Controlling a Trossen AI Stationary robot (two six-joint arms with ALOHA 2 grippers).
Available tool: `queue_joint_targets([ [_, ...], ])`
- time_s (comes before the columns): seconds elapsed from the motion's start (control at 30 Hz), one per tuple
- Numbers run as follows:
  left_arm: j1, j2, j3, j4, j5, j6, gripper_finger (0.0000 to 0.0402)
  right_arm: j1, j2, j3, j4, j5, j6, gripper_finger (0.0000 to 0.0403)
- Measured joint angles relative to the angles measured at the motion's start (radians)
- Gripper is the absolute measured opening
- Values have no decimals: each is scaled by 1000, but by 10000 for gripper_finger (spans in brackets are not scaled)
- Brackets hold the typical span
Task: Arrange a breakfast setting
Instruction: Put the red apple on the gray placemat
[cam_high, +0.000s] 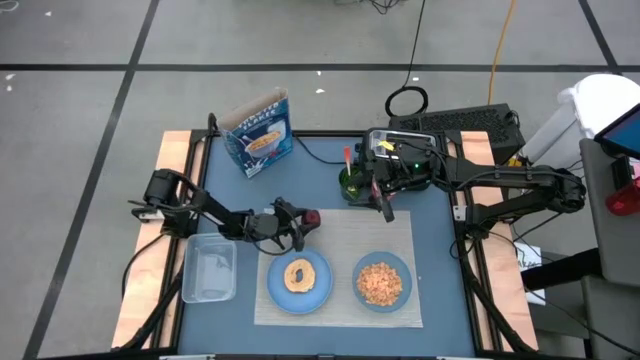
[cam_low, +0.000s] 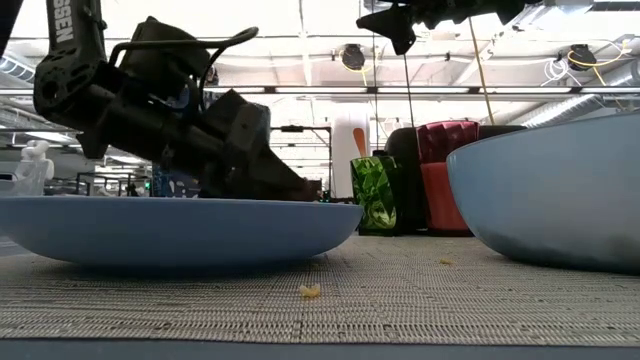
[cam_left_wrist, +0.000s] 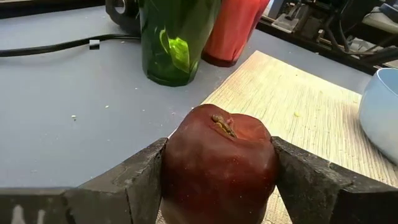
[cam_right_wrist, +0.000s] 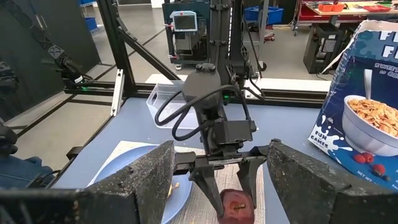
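Holding the small dark-red fruit (cam_left_wrist: 219, 163) between its fingers, the left gripper (cam_high: 300, 222) sits low at the placemat's (cam_high: 345, 228) corner, just behind the plate (cam_high: 318, 296). Bagel (cam_high: 298, 275) is plated, bowl (cam_high: 383, 281) filled; fruit placement remains, spoon not visible. Right gripper (cam_high: 386, 208) hovers empty, fingers apart, above the mat's far edge.

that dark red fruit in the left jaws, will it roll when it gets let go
Probably a little: the dark-red fruit is rounded and glossy, so it may wobble or roll. It looks firm, keeping its shape in the left gripper. The woven placemat should slow it.
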Motion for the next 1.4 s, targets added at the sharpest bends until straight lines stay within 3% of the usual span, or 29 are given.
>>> queue_joint_targets([
  [1.4, 0, 1, 0, -7, 0, 27, 271, 0, 0, 0, 0, 0, 0, 247],
])
